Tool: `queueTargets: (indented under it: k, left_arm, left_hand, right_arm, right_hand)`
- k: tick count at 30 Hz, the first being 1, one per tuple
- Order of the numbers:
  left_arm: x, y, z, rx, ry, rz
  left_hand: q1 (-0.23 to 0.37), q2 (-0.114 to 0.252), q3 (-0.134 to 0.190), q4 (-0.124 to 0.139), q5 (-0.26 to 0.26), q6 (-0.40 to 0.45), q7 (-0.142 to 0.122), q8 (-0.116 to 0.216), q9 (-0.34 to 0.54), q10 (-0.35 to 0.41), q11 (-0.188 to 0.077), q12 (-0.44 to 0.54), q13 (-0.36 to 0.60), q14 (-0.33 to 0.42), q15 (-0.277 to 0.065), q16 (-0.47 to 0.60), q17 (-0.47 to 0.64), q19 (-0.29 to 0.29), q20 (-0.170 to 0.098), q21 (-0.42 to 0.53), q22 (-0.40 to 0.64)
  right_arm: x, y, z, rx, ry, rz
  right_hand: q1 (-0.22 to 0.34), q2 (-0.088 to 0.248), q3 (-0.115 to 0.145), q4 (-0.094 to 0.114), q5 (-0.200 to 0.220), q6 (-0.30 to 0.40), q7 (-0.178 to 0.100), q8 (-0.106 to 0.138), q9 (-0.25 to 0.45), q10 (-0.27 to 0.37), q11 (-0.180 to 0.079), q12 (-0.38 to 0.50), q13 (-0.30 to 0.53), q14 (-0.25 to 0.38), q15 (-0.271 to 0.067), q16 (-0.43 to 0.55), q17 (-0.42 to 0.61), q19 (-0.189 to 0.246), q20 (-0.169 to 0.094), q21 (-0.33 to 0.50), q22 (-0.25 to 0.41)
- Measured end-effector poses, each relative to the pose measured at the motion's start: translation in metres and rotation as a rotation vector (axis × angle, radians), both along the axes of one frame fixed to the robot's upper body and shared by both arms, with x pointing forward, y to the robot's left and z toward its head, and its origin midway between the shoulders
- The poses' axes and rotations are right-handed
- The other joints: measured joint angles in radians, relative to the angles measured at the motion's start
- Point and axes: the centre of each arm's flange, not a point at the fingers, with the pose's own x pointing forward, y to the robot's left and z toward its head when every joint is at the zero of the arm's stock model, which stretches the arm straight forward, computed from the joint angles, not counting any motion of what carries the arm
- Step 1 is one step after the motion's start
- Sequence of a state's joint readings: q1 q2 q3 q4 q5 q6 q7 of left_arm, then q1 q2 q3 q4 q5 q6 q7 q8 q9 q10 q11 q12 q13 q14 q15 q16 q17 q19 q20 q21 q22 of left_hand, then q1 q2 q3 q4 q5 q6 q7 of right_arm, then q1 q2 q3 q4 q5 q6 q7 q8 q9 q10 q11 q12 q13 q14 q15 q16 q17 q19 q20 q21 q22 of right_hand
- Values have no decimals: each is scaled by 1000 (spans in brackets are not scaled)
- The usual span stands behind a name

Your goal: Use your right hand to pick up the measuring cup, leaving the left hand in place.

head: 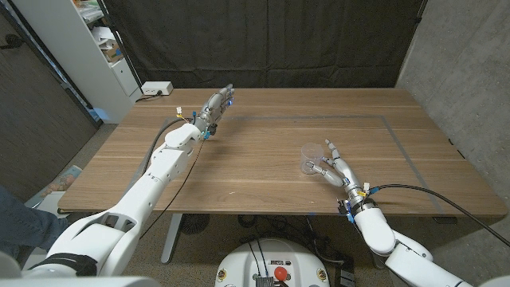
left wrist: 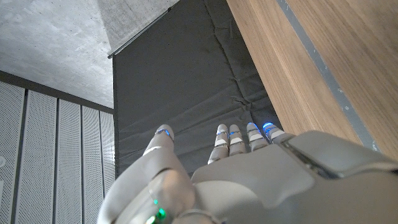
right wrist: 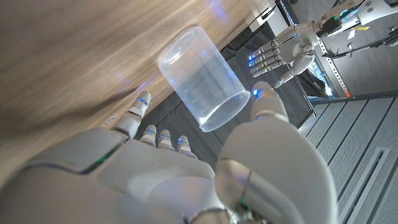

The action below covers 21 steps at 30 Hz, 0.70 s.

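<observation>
Measuring cup (head: 309, 159) sits between right hand's (head: 332, 167) fingers, seemingly ungripped.

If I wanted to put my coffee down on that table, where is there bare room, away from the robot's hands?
Most of the wooden table is bare. The widest free patch lies in the middle, between the left robot hand at the far left and the right robot hand. The far right corner is free too. It is crowded only near the right front, where that hand reaches at the clear measuring cup.
</observation>
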<state>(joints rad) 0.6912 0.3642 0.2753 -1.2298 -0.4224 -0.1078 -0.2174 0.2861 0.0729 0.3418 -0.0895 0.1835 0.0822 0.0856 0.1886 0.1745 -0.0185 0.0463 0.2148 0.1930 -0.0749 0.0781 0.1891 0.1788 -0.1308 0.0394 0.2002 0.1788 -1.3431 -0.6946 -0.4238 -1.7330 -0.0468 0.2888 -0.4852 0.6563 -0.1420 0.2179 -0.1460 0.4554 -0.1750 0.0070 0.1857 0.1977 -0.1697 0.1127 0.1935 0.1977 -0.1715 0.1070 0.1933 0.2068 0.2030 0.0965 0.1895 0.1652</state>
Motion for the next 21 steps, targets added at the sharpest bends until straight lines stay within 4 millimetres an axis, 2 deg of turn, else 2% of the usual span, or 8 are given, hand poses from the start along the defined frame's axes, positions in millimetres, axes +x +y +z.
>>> queueTargets:
  k: [15,21]
  left_arm:
    - [0,-3,1,3,-2,-4]
    - [-2,-5,-2,2,-3,-4]
  left_hand:
    - [0,0,0,0,0,4,4,0,0,5,-5,0,0,0,0,0,0,0,0,0,0]
    - [0,0,0,0,0,4,4,0,0,5,-5,0,0,0,0,0,0,-6,6,0,0]
  right_arm:
    - [2,6,-2,-1,-1,23]
    - [3,6,-4,0,-1,29]
  right_hand:
    - [7,7,-7,1,8,0,0,0,0,0,0,8,5,0,0,0,-1,7,7,0,0]
    - [14,-1,-7,1,8,0,0,8,0,0,0,16,5,0,0,7,-2,13,13,0,0]
